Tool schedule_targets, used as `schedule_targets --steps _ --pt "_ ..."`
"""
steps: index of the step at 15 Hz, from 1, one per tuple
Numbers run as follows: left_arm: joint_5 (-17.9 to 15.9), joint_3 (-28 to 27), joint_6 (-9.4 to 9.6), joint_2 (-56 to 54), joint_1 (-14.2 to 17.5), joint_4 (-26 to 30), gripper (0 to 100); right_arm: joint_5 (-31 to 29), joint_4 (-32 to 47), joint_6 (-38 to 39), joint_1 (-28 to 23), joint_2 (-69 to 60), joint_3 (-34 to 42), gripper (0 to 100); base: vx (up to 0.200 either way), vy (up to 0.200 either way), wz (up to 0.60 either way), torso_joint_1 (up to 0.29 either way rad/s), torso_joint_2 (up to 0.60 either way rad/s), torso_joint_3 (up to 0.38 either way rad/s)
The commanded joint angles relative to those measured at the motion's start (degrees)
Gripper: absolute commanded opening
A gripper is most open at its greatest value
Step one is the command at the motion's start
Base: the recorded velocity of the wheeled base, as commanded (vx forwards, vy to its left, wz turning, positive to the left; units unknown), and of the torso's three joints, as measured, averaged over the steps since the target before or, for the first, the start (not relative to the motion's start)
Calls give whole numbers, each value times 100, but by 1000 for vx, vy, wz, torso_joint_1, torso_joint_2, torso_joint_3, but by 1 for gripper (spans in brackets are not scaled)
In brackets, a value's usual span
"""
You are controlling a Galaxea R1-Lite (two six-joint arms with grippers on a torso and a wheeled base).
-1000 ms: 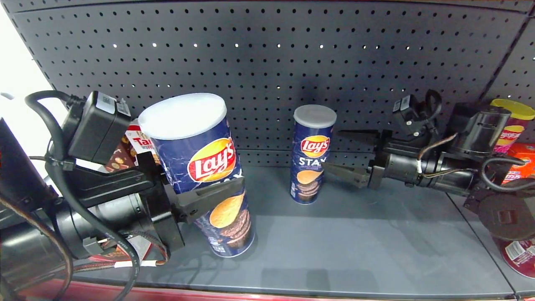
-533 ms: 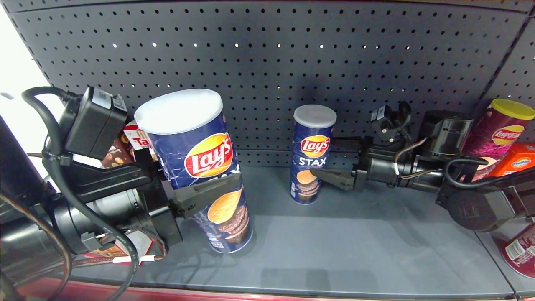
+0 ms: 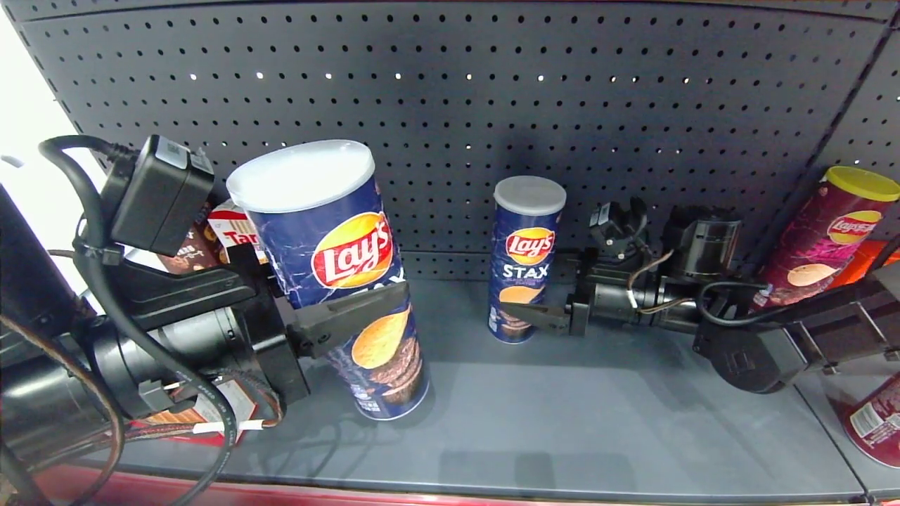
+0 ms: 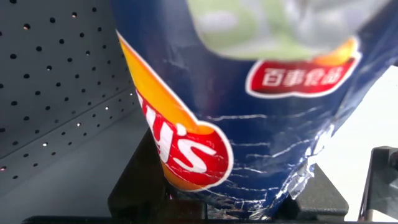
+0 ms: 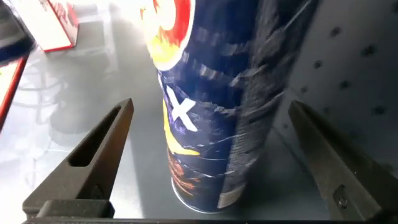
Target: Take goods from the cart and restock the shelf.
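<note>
My left gripper [image 3: 337, 295] is shut on a tall blue chips can [image 3: 330, 281] with a white lid, gripped at mid-height. The can leans slightly over the front left of the grey shelf [image 3: 598, 422]; I cannot tell whether its base touches. Up close in the left wrist view, the can [image 4: 249, 112] sits between the dark fingers [image 4: 137, 186]. A second blue chips can [image 3: 527, 260] stands upright near the back wall. My right gripper [image 3: 538, 302] is open, its fingers [image 5: 93, 162] straddling that can [image 5: 211, 143] low down, with gaps on both sides.
A perforated back panel [image 3: 450, 105] closes the shelf behind. Red snack boxes [image 3: 228, 232] stand behind the left arm. At the right stand a purple can with a yellow lid [image 3: 823, 239] and another can [image 3: 872, 429] at the front edge, only its lower part in view.
The right arm has slid left along the shelf, and its open fingers now flank the standing can. The left gripper and its can have risen slightly.
</note>
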Motion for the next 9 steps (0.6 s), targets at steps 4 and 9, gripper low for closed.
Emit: schedule_targets --steps 4,9 --pt "4 3 -5 8 0 2 0 4 -77 4 32 499 -240 100 0 0 0 0 0 0" --pt "4 21 -5 8 70 -7 0 22 -94 4 23 622 -319 100 0 0 0 0 0 0"
